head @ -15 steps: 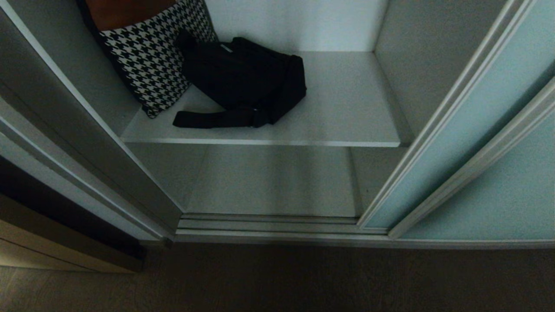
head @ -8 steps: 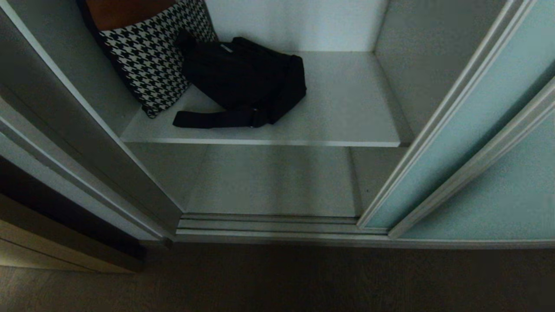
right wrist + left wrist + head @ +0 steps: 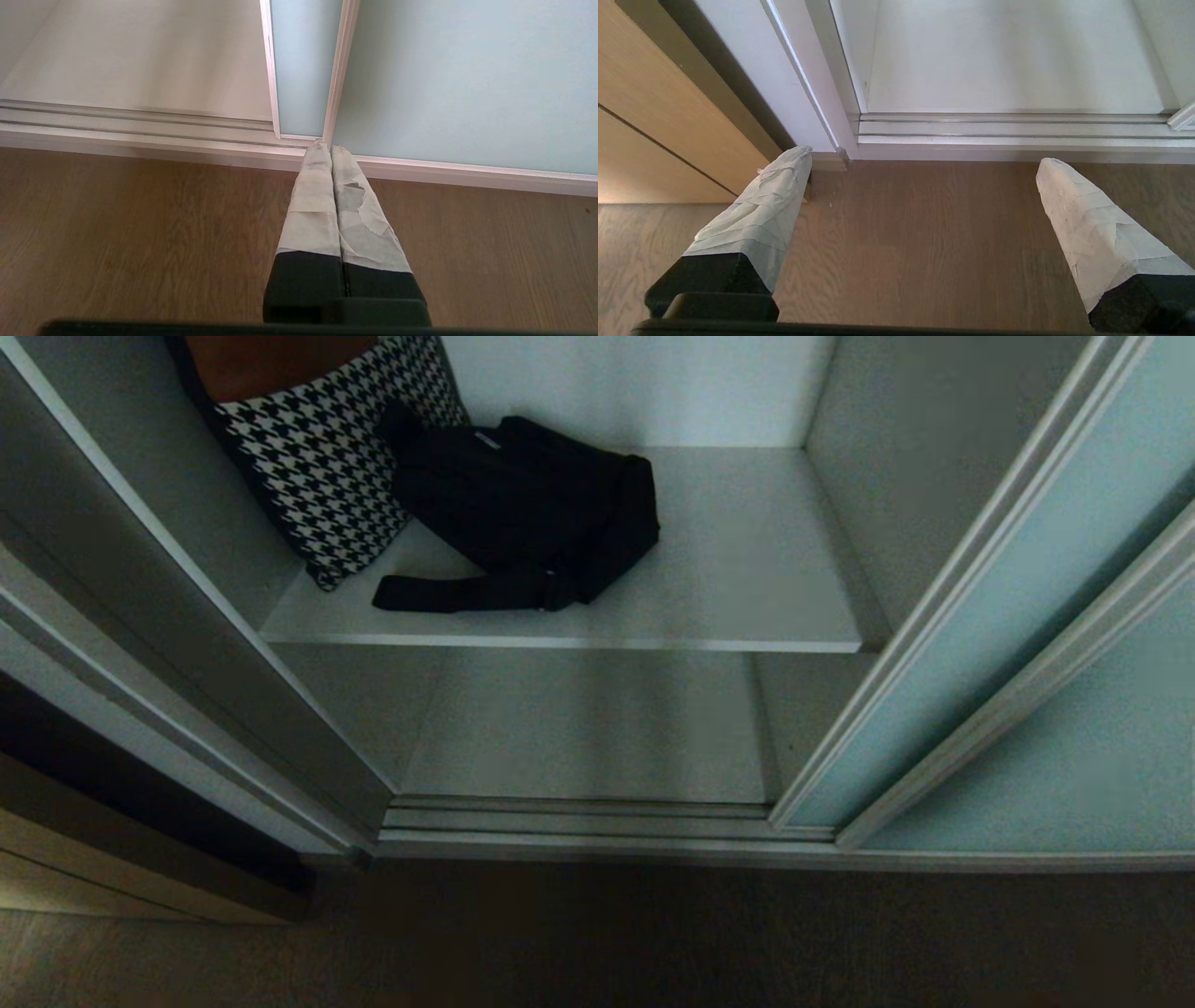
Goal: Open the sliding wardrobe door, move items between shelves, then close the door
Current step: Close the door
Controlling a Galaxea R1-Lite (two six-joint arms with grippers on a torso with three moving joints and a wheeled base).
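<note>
Black fabric bag [image 3: 527, 504] at shelf's [image 3: 747, 569] back-left corner, wardrobe door [image 3: 1027, 616] slid aside, left hand [image 3: 924, 161] fingers apart, right hand [image 3: 325, 145] fingers together.

Left gripper [image 3: 924, 156]: tapered fingers [image 3: 756, 219] wrapped in creased pale tape, black bases; right gripper [image 3: 331, 145]: same, tape torn.

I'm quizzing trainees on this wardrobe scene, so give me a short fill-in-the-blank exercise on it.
1. The black bag lies on the ____ of the two shelves.
2. The houndstooth cushion leans on the bag's ____ side.
3. The left gripper is ____.
4. The right gripper hangs above the ____ floor.

Missing words: upper; left; open; wooden
</note>
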